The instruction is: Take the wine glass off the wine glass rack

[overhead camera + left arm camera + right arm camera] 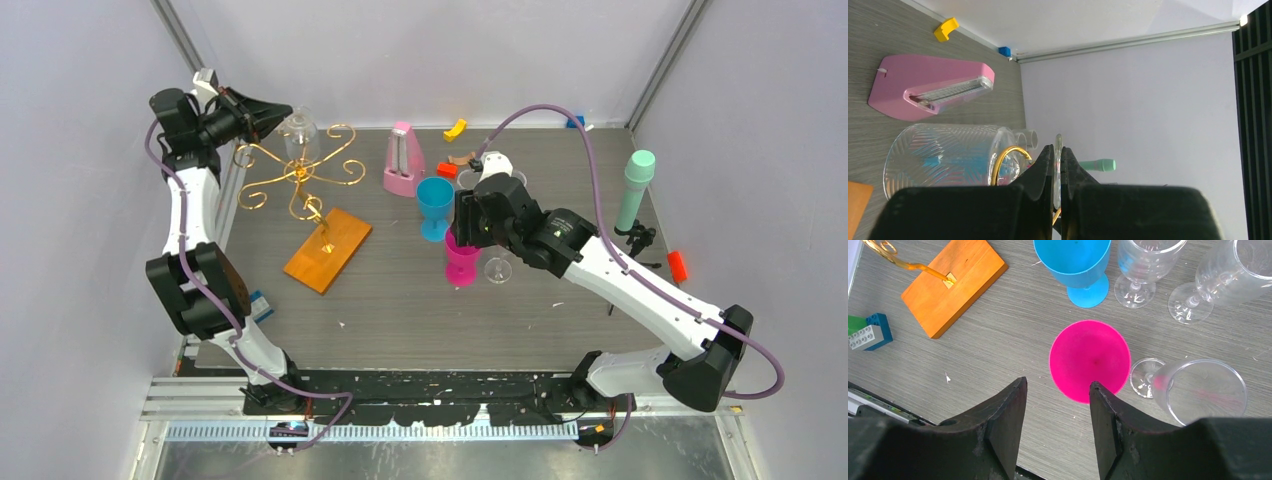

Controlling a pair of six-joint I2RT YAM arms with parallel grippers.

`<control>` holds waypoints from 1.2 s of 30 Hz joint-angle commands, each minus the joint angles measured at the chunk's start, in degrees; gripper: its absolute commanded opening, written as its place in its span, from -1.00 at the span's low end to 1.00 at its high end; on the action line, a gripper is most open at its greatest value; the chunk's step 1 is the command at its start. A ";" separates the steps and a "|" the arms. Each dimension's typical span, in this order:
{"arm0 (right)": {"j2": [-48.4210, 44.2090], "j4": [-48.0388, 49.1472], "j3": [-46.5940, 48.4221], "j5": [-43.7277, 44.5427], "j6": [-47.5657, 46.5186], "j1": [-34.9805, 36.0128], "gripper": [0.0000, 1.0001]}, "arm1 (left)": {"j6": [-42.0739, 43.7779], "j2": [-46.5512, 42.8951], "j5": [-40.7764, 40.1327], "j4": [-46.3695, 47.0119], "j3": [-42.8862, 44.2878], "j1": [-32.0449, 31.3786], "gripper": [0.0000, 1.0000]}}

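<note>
From above, one wine glass (pixel 297 135) hangs on the one wine glass rack (pixel 300 178) at eleven o'clock on the worktop (pixel 400 320), with the left pincer (pixel 280 115) at its nine o'clock. There is one metronome (pixel 403 160), one blue goblet (pixel 434 205) and one pink goblet (pixel 461 262).

The left wrist view shows that pincer clamped on the glass's thin foot. A crooked pull could snag the gold curl and tip the rack, or the foot could slip.

In the right wrist view, the right pincer (pixel 1055 425) gapes empty, the pink goblet at its twelve o'clock. Three clear glasses (pixel 1145 265) stand beyond.
</note>
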 commanded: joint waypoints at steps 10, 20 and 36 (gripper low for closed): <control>-0.49 2.33 1.03 1.52 -0.55 -0.09 0.08 | 3.52 -2.67 6.28 1.56 2.33 1.30 -1.00; -0.09 2.26 1.34 1.35 -0.63 -0.09 0.08 | 4.68 -2.27 12.06 5.14 2.13 3.36 -1.00; -0.61 2.22 0.62 1.54 -0.62 -0.09 0.08 | 5.98 -2.10 14.35 6.15 -0.52 5.36 -1.00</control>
